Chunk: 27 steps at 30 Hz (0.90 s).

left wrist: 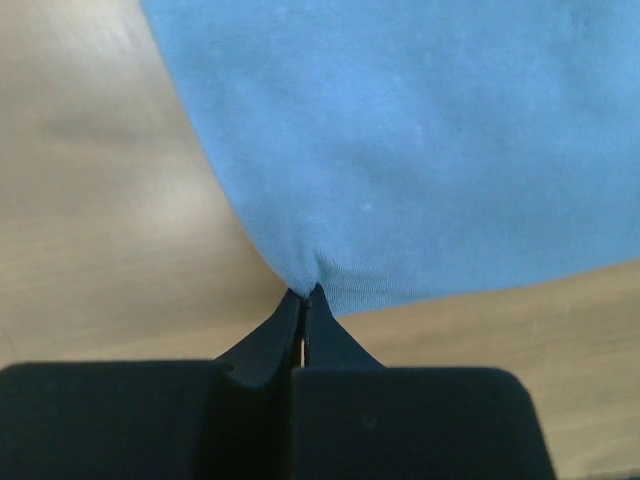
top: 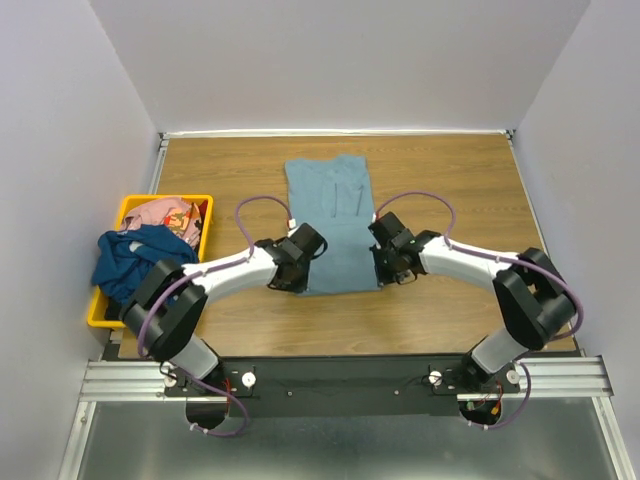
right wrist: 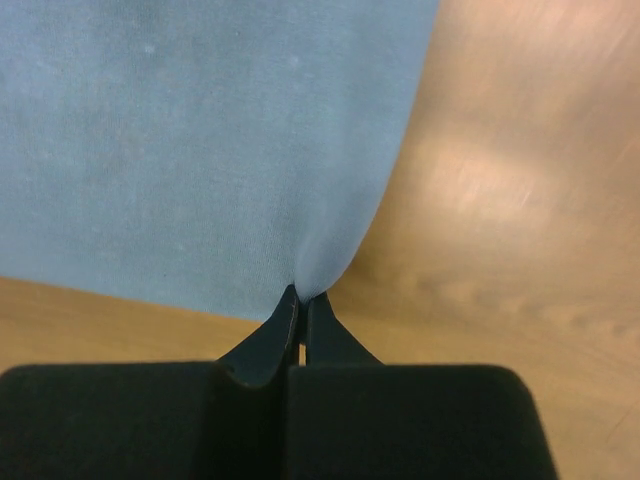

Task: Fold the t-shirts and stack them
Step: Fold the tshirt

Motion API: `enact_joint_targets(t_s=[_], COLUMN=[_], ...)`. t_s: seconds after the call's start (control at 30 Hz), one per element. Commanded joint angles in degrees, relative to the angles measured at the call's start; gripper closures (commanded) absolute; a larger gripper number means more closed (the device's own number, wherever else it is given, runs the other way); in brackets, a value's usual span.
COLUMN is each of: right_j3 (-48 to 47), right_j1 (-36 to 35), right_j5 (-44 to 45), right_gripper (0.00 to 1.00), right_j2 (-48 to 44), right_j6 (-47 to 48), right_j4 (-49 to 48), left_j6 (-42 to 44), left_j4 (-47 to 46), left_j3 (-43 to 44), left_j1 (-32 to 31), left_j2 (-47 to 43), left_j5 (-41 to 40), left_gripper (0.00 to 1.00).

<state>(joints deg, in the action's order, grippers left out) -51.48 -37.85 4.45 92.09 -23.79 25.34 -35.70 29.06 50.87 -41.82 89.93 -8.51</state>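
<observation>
Wooden table (top: 470,180), light blue-grey t-shirt (top: 330,215) spread flat mid-table, yellow bin (top: 150,199) at left edge

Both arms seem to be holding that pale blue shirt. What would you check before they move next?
1. Left tool shut on near corner of light blue shirt: ok.
2. Right tool shut on the other near corner: ok.
3. All cloth layers caught: cannot tell.
4. Shirt flat on table: ok.
5. Navy shirt and pink shirt away, at yellow bin: ok.
</observation>
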Motion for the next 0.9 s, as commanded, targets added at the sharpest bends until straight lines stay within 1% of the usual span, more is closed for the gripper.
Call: enact_joint_targets(t_s=[0.0,0.07,0.1,0.17,0.2,0.23,0.27,0.3,0.33,0.37,0.43,0.5,0.53,0.63,0.67,0.7,0.73,0.77,0.8,0.83,0.87], right_j3=[4.89,6.65,7.44,9.73,10.26,11.39,11.58,11.84,11.85,11.50,9.92,4.75,2.29,-7.38,-9.49,-14.21,-16.26,-18.72,-20.74,-25.11,-26.98], right_j1=[-2.83,-4.86,-6.09,-9.17,-9.96,-11.36,-11.98,-12.60,-12.86,-12.87,-12.96,-12.87,-12.87,-12.69,-12.43,-12.08,-10.77,-10.06,-9.36,-7.52,-6.38], right_j5=[-8.83,-11.46,-12.09,-14.10,-15.33,-16.65,-19.10,-20.43,-21.84,-23.16,-22.82,-18.62,-14.07,-8.16,-5.53,-4.72,-2.80,-2.00,-2.16,-2.95,-3.82], right_gripper=[0.99,0.99,0.99,0.99,0.99,0.99,0.99,0.99,0.99,0.99,0.99,0.99,0.99,0.99,0.99,0.99,0.99,0.99,0.99,0.99,0.99], right_j2=[-6.37,-10.69,-14.88,-18.95,-21.32,-25.52,-28.08,-30.37,-34.48,-36.00,-37.68,-36.91,-34.64,-29.27,-25.34,-23.56,-21.45,-17.95,-17.91,-14.70,-13.27], right_j6=[-2.48,-4.24,-6.42,-9.93,-10.92,-12.23,-14.33,-15.14,-15.75,-16.54,-16.55,-15.85,-15.33,-12.34,-10.50,-9.36,-8.13,-5.76,-4.61,-3.38,-1.02], right_j4=[12.25,14.81,17.69,22.35,23.77,25.09,27.54,28.61,29.67,32.37,34.68,36.88,38.01,38.90,38.90,38.73,38.73,38.12,37.85,36.81,36.10], left_j6=[-4.28,-7.26,-10.49,-15.34,-21.02,-23.86,-27.02,-30.79,-36.05,-38.10,-38.91,-38.92,-37.00,-30.41,-25.95,-23.73,-21.80,-17.77,-16.26,-14.59,-13.27], left_j4=[8.63,11.44,14.33,16.63,18.04,18.49,18.66,18.84,19.54,21.02,22.43,25.06,25.69,24.91,24.38,23.16,22.45,21.05,21.04,19.39,18.50], left_j3=[-2.96,-3.93,-5.07,-6.66,-7.53,-9.20,-9.91,-10.44,-10.44,-10.09,-8.69,-6.50,-5.79,-3.86,-3.42,-2.45,-2.10,-1.57,-1.22,-0.69,-0.43], left_j1=[-8.15,-11.95,-16.93,-22.39,-25.03,-31.59,-34.79,-37.95,-43.90,-45.70,-46.86,-45.37,-40.93,-30.99,-25.47,-22.46,-20.08,-15.88,-15.83,-12.61,-10.75], left_j2=[-8.86,-11.87,-13.54,-18.28,-19.95,-22.93,-24.26,-25.41,-26.81,-27.17,-28.66,-30.51,-32.69,-36.91,-37.54,-37.90,-37.81,-37.46,-37.11,-36.33,-35.97], left_j5=[0.69,1.04,1.48,4.20,5.42,6.92,10.32,11.49,12.28,12.29,11.59,6.96,4.15,2.54,1.67,1.31,1.31,1.57,1.83,1.92,1.66], left_gripper=[1.00,1.00,1.00,1.00,1.00,1.00,1.00,1.00,1.00,1.00,1.00,1.00,1.00,1.00,1.00,1.00,1.00,1.00,1.00,1.00,1.00])
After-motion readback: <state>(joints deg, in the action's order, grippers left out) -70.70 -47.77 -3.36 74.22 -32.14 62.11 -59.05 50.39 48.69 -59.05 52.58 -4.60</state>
